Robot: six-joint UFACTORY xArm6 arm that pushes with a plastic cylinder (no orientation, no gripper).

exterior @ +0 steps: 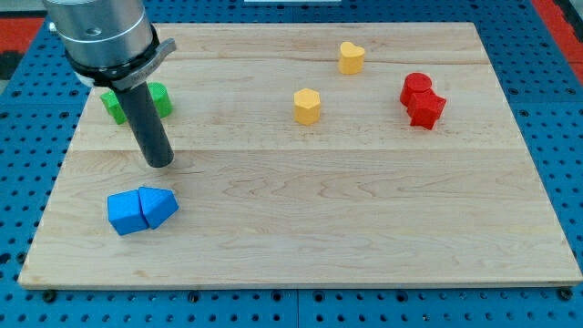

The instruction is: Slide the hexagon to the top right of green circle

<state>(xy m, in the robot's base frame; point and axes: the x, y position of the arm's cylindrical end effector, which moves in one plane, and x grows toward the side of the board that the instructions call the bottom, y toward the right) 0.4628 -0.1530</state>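
Wooden board (301, 228) seen whole, lying on a blue perforated surface (556, 100). Broad bare wood across the whole bottom half toward the bottom right corner, and a wide open lane through the middle between the left-hand blocks and the yellow ones. Came down from the top left corner as a grey cylindrical arm housing (98, 36) with the dark rod below it, pointing straight down, my tip (160, 164) resting on the wood near the left edge, about midway down. No gripper fitted, so nothing to report as wide, narrow or holding; only a bare rod end, touching no block. Found just above the tip, partly hidden behind the rod near the top left corner: the green blocks (160, 98), one showing at each side of the rod, shapes hard to make out. Below the tip, toward the bottom left corner: a blue cube (125, 212) touching a blue wedge-like block (160, 206). Yellow hexagon (308, 106) sat well apart from the tip, right of centre in the upper half, upright, with clear wood all around it. Yellow heart-shaped block (352, 56) lay near the top edge, up and right of the hexagon. Red blocks (422, 98), two touching, stood toward the right edge.
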